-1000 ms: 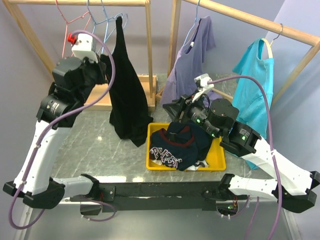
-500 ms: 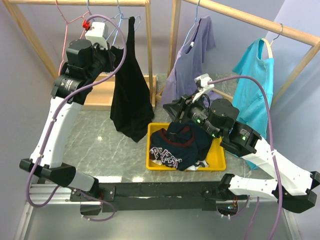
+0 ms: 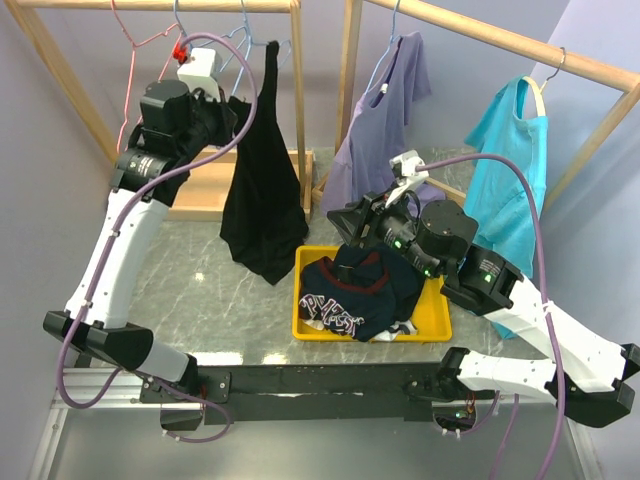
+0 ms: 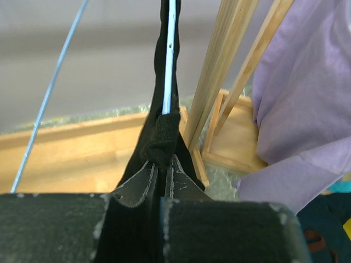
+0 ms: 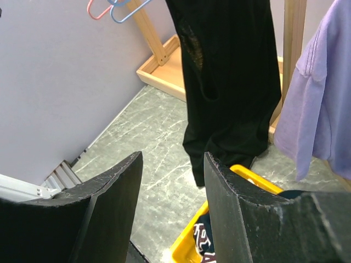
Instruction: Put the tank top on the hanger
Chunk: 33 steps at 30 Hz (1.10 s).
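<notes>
The left claw (image 4: 162, 164) is clenched, its two fingertips pressed together on a bunched fold of the plain black sleeveless tank top (image 3: 262, 200). It is raised high against the left wooden clothes rack (image 3: 298, 100). In the left wrist view, the thin pale blue-grey wire hanger (image 4: 170, 60) comes out of the black fabric just above the fingertips. The wire runs straight up along the narrow strap and touches it. Whether the strap is looped over the wire cannot be told.

From the claw and the wire, the tank top hangs down as a long dark drape beside the rack's upright post. Its lower hem ends just above the grey-green marbled worktop (image 3: 200, 290), close to the left rim of the yellow plastic tray (image 3: 297, 300).

The right claw (image 5: 173, 159) is released, its jaws standing well apart with nothing between them. It hovers over the tray, pointing toward the hanging tank top but well apart from it.

A dark garment with purple-white print (image 3: 350, 290) lies heaped in the tray. A lilac shirt (image 3: 385, 130) and a turquoise shirt (image 3: 505, 170) hang on the right rack. A pink wire hanger (image 3: 135, 50) hangs at the far left of the left rack.
</notes>
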Each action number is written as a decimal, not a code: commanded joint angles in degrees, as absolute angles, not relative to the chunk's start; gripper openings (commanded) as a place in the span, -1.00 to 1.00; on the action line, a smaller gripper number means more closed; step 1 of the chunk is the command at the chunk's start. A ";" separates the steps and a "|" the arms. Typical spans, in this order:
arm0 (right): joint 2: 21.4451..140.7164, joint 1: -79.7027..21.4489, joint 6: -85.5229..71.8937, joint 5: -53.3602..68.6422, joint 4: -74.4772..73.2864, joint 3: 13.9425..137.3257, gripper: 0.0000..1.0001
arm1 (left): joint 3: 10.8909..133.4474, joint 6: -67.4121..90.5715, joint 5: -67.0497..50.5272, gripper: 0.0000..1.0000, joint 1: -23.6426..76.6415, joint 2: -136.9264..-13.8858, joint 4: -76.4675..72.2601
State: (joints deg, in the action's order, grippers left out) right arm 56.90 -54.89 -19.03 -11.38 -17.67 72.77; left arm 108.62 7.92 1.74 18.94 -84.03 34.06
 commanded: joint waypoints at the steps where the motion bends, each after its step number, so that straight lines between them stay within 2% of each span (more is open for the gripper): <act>1: 55.72 -55.28 -19.51 -11.87 -16.17 72.07 0.13 | 106.17 8.70 0.88 -0.98 18.55 -80.77 29.09; 8: 55.63 -55.37 -19.69 -11.87 -15.64 71.28 0.13 | 104.95 9.14 0.53 -0.95 18.11 -80.69 28.92; 10: 55.72 -55.37 -19.69 -11.87 -15.64 71.19 0.13 | 104.85 9.32 0.70 -0.79 18.11 -80.33 28.92; 11: 55.72 -55.20 -19.77 -11.87 -15.64 71.10 0.14 | 104.51 9.40 0.88 -0.62 18.11 -80.16 28.74; 13: 55.72 -55.37 -19.69 -11.87 -15.56 70.84 0.13 | 104.15 9.49 1.14 -0.49 18.11 -79.37 28.48; 14: 55.72 -55.37 -19.69 -11.87 -15.56 70.75 0.14 | 103.98 9.58 1.23 -0.26 18.02 -79.10 28.39; 17: 55.55 -55.37 -19.69 -11.95 -15.38 70.40 0.14 | 103.71 9.58 1.67 0.08 18.02 -78.05 28.21; 19: 55.55 -55.46 -19.69 -12.04 -15.29 70.14 0.14 | 104.06 9.58 1.58 0.22 18.02 -77.35 28.48; 20: 55.55 -55.37 -19.69 -12.04 -15.21 70.05 0.14 | 104.41 9.67 1.41 0.41 18.02 -77.17 28.82; 22: 55.46 -55.46 -19.69 -12.04 -15.03 69.61 0.14 | 104.76 9.67 0.62 0.61 18.02 -76.03 28.83; 25: 55.55 -55.46 -19.69 -12.22 -14.94 69.09 0.14 | 104.86 10.37 -2.09 0.79 18.02 -74.01 29.44; 33: 55.28 -55.37 -19.95 -12.48 -14.68 65.75 0.16 | 93.10 15.90 -5.46 0.86 18.11 -61.72 29.09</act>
State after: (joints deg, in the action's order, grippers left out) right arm 56.51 -55.00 -19.70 -11.49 -16.45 67.00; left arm 98.00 12.36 -3.44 18.20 -67.70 30.20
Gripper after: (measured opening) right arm 0.578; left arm 0.932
